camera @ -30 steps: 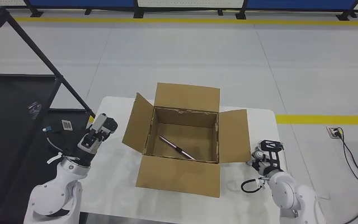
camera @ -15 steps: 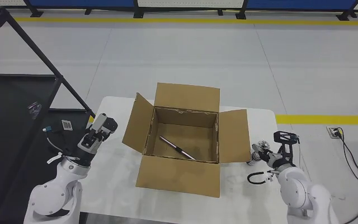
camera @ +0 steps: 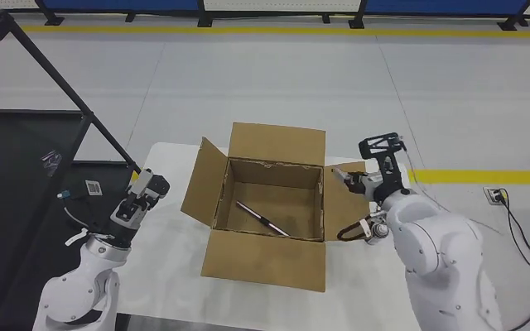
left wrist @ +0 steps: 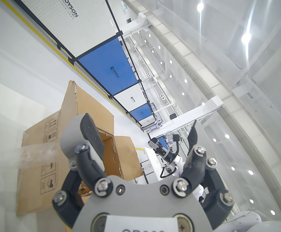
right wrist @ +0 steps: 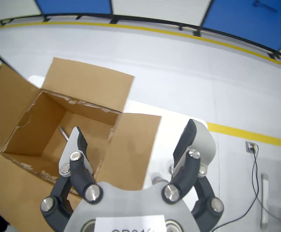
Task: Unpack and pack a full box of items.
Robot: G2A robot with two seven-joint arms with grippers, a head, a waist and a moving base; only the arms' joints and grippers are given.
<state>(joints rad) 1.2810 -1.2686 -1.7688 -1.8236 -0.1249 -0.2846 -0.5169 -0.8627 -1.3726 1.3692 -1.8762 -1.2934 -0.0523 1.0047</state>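
Over the right flap of the open box (camera: 265,261), the right gripper (right wrist: 134,125) hung wide open and empty, the left gripper (left wrist: 141,126) likewise across the table, and it could snag cardboard reaching for the pen (camera: 262,218) on the box floor.

The box (camera: 265,258) is plain brown cardboard, with black handling symbols printed on one side wall in the left wrist view. The slim pen (camera: 262,218) on its floor looks dark with a reddish tint. The table (camera: 170,265) is white. The left gripper (left wrist: 141,123) and right gripper (right wrist: 134,127) are light grey with black ribbed pads (right wrist: 185,138). A yellow line (camera: 468,176) crosses the pale grey floor (camera: 248,74). The wall panels (right wrist: 230,13) alternate blue and white.
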